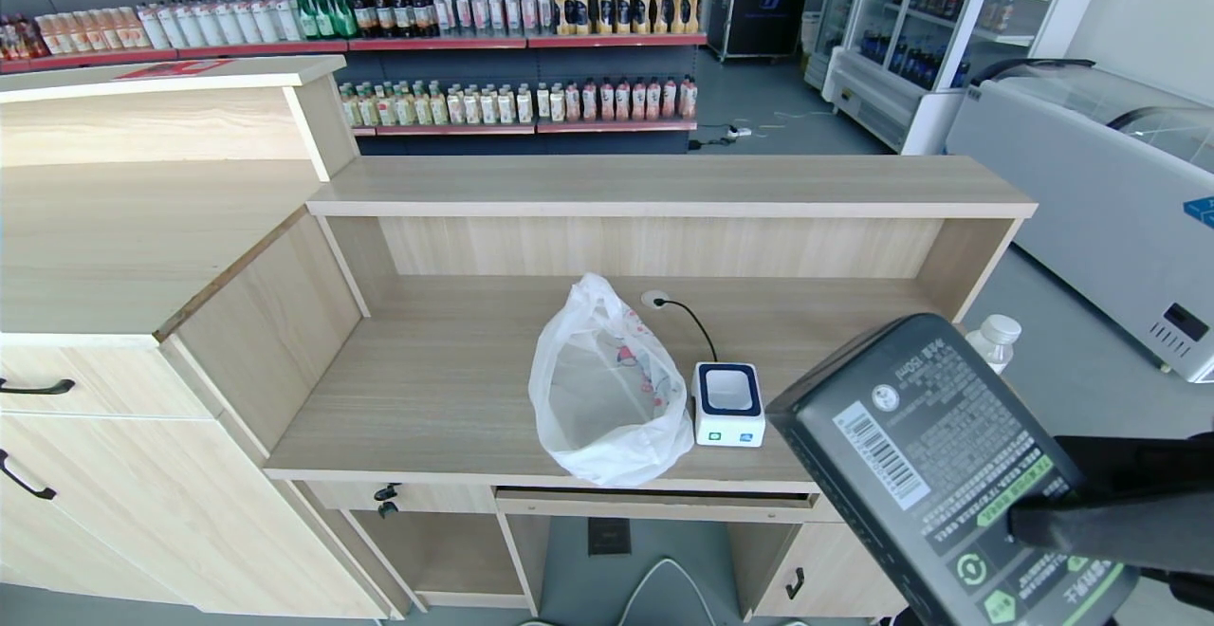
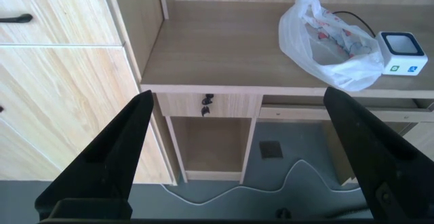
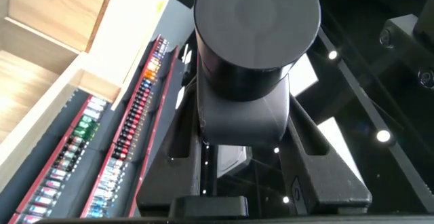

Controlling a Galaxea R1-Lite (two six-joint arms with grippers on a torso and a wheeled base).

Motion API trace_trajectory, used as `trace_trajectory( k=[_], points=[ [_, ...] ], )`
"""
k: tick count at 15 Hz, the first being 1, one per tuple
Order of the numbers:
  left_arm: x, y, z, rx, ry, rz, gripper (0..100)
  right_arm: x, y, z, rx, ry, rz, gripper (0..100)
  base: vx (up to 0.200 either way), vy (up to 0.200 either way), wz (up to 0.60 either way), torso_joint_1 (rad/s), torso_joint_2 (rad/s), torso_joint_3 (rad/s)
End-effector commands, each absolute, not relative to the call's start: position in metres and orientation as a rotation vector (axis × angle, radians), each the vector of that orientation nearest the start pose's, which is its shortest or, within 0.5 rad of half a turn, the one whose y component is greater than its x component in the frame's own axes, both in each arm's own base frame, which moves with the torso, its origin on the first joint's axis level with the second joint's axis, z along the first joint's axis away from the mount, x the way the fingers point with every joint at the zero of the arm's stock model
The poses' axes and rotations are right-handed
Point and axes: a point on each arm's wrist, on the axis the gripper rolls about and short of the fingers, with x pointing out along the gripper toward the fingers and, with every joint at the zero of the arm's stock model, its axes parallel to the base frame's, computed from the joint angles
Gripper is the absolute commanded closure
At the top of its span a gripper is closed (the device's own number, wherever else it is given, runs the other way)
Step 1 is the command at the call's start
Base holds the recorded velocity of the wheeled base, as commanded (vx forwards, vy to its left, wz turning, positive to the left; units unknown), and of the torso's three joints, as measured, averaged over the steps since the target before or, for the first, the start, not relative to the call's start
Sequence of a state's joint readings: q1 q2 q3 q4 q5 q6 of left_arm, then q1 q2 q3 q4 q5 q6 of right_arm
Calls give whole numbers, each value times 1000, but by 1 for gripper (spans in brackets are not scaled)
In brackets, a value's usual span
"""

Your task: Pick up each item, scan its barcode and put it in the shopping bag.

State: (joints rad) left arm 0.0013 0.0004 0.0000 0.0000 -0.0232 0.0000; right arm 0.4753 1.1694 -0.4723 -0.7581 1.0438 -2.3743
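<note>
Clamping dark bottle in right gripper, fingers closed tight on its sides, raised just right of scanner, barcode facing up. Hanging left gripper spread wide, nothing between, low and left of scanner. Could fail the read unless label turns down. Could snag bag just left of scanner. Can't see bottle's near end, cut off. White-capped bottle right of scanner half hidden.

You get bright, even light across the counter, and only the recess beneath it falls into shade. The shopping bag glows pale, with little shadow around it. Straight shelf lines bow toward the head view's edges. In the right wrist view, ceiling lamps flare white behind the dark bottle, which is nearly a silhouette.
</note>
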Motion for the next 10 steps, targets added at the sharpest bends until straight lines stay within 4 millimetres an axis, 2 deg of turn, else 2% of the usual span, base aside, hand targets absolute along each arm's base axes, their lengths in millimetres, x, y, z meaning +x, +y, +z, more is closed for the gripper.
trace_trajectory(
  k=[1,10],
  points=[
    [-23,-1,76,0,2,-21,0,130,89,228,-1827,-1755,622,100,0,0,0,0,0,0],
    [-23,-1,76,0,2,-21,0,126,85,230,-1836,-1761,597,100,0,0,0,0,0,0]
  ],
)
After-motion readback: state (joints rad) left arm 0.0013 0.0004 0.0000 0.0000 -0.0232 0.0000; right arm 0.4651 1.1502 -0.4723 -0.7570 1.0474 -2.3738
